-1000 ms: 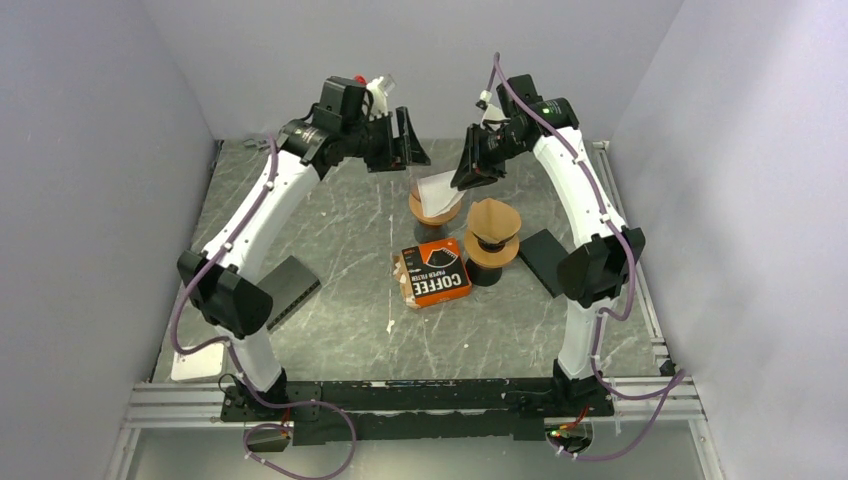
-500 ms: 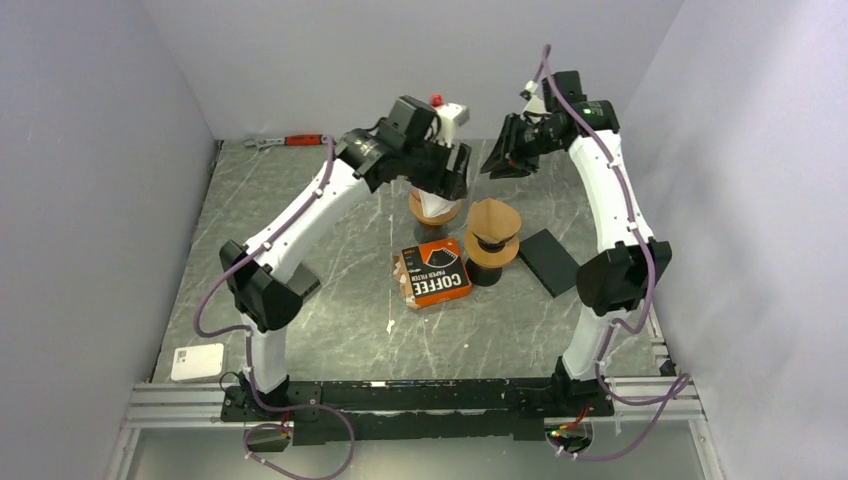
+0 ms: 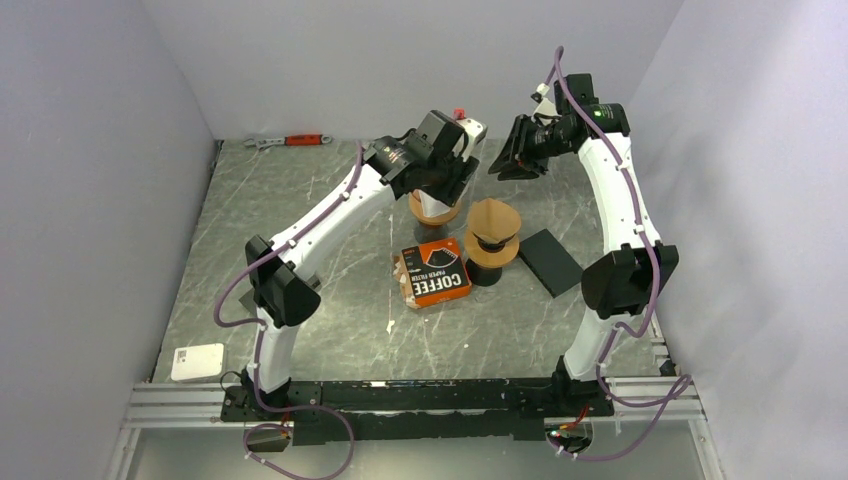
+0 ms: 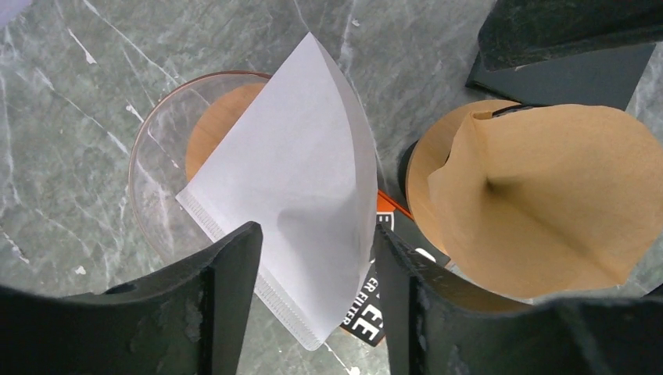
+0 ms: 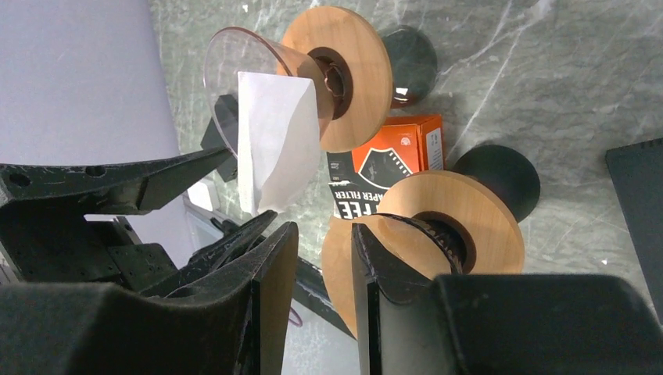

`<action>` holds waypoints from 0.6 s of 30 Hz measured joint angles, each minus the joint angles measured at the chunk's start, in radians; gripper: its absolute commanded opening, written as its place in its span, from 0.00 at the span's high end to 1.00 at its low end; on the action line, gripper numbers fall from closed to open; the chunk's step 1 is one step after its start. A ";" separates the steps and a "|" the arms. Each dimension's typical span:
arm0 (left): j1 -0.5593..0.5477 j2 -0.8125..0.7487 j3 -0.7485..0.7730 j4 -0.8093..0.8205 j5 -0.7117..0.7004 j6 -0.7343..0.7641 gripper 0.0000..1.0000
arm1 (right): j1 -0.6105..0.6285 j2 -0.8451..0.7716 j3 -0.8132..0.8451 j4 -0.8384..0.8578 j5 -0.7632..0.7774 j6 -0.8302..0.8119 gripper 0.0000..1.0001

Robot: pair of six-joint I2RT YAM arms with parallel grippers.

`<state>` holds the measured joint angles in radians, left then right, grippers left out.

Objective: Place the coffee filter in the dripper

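A white, flat-folded coffee filter (image 4: pixel 297 180) leans in the glass dripper (image 4: pixel 156 180), its lower end hanging over the rim. The dripper (image 3: pixel 432 209) has a wooden collar and stands at the back middle of the table. My left gripper (image 4: pixel 314 230) hovers right above it, open, with a finger on each side of the filter's lower end and no grip on it. My right gripper (image 3: pixel 505 165) is raised to the right of the dripper. Its jaws stand narrowly open with nothing between them, and it sees the filter (image 5: pixel 274 141) from the side.
A second dripper with a brown filter (image 3: pixel 493 222) stands just right of the first. The orange coffee filter box (image 3: pixel 433 272) lies in front of the first and left of the second. A black pad (image 3: pixel 548 262) is on the right, a white box (image 3: pixel 196 362) near left, a red tool (image 3: pixel 300 140) at the back.
My right gripper let go of the white filter at the dripper and drew back up to the right. My left arm swung right and came over the dripper.
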<state>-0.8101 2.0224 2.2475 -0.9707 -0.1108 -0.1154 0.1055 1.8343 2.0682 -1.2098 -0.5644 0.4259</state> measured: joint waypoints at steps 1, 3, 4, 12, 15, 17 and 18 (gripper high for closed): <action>0.001 0.000 0.000 0.000 -0.001 0.002 0.46 | 0.000 0.000 0.000 0.000 -0.003 0.000 0.64; 0.000 0.000 0.001 0.000 -0.003 0.004 0.51 | 0.000 0.000 0.000 0.000 -0.010 0.000 0.64; 0.000 0.000 0.002 0.000 -0.003 0.005 0.54 | 0.000 0.000 0.000 0.000 -0.014 0.000 0.64; 0.000 0.000 0.002 0.000 -0.011 0.017 0.83 | 0.000 0.000 -0.001 0.001 -0.039 -0.006 0.59; 0.000 0.000 0.002 0.000 -0.016 0.019 0.89 | 0.000 0.000 0.000 0.001 -0.050 -0.014 0.47; 0.000 0.000 0.002 0.000 -0.019 0.021 1.00 | 0.003 -0.001 -0.004 0.008 -0.062 -0.026 0.44; 0.000 0.000 0.002 0.000 -0.019 0.019 1.00 | 0.006 -0.003 -0.009 0.017 -0.066 -0.032 0.43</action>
<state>-0.8104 2.0224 2.2498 -0.9703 -0.1303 -0.0959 0.1120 1.8317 2.0594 -1.1927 -0.6308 0.3943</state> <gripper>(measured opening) 0.081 0.539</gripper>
